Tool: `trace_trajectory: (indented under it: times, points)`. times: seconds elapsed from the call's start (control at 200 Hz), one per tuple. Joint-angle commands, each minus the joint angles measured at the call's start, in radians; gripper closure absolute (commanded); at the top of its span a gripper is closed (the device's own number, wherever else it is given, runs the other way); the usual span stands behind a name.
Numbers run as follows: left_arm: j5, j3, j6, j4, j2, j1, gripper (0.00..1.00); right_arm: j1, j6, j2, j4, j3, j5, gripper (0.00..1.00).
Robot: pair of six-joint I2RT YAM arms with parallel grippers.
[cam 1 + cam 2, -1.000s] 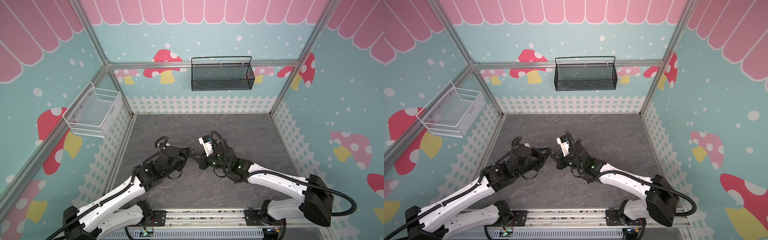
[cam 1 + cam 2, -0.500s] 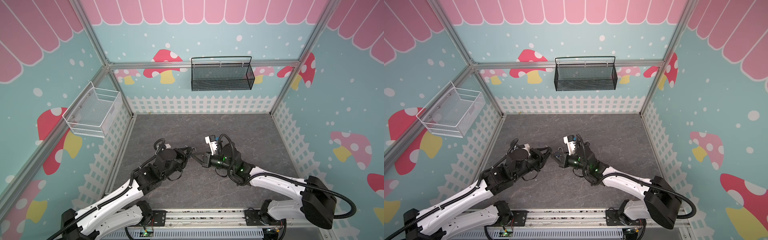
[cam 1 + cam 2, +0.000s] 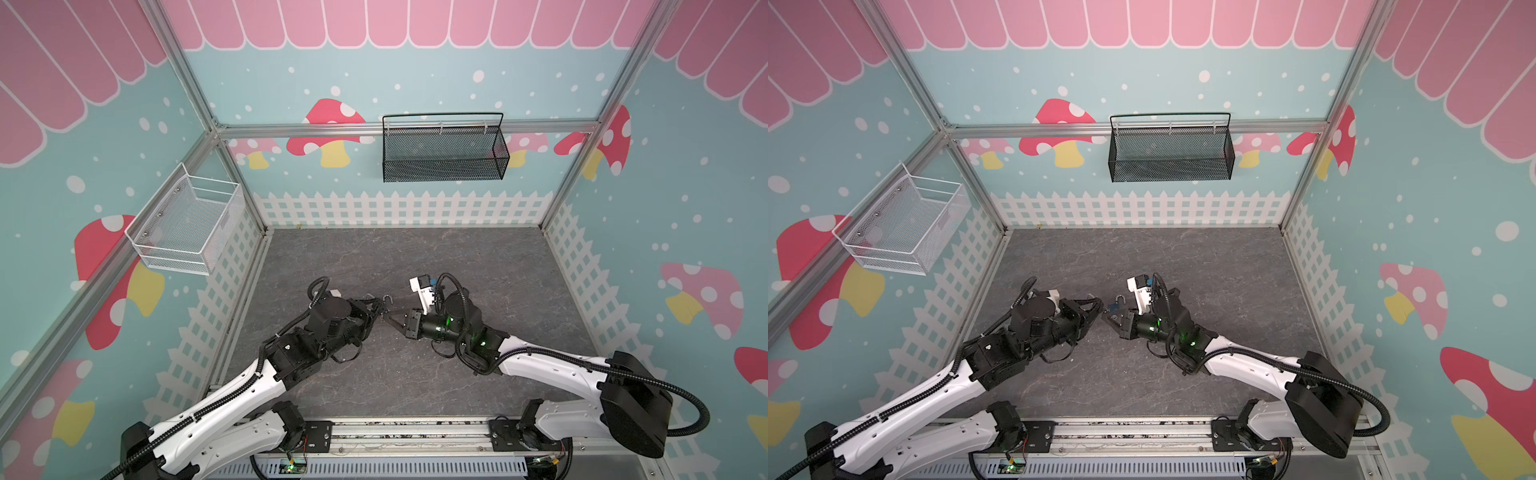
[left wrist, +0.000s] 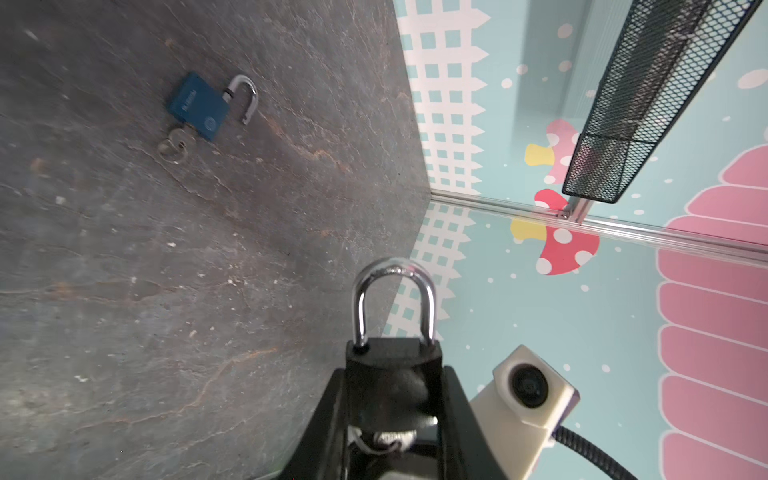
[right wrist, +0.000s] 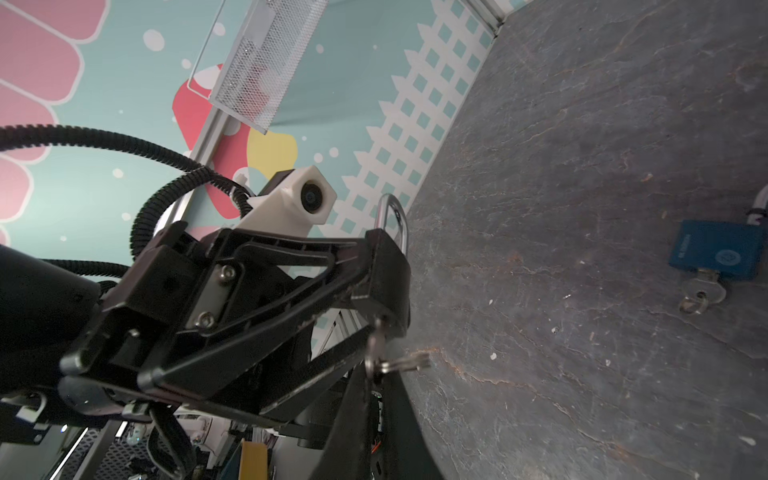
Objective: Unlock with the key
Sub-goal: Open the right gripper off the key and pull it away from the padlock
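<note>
While the jaws of your left gripper (image 3: 376, 309) clamp the black padlock (image 4: 392, 353), key (image 5: 376, 345) in its base, your right gripper (image 3: 392, 320) sits just beside that padlock; jaw gap: slight.

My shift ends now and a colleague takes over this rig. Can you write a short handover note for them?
Left gripper: shut on the black padlock with the silver shackle.
Right gripper: tips right by the small silver key that sits in that padlock's keyhole; whether it grips is unclear.
Blue metal padlock: lying on the grey stone-look floor, shackle swung open, key in it, so that one is done.
Left to do: the black padlock's shackle is seated at both ends; turn its key and release it.
</note>
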State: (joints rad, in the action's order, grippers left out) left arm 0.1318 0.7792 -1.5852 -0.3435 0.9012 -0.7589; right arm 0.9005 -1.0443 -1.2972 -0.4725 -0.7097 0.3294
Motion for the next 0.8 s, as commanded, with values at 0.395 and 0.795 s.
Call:
trace_trajectory:
  times: [0.395, 0.795]
  points:
    - [-0.013, 0.015, 0.852, -0.175, 0.019, 0.058, 1.0, -0.081, 0.415, 0.118, 0.628, -0.177, -0.059, 0.39]
    - [-0.072, -0.131, 1.284, 0.287, 0.078, -0.026, 1.0, -0.081, 0.561, -0.074, 0.888, -0.476, -0.189, 0.34]
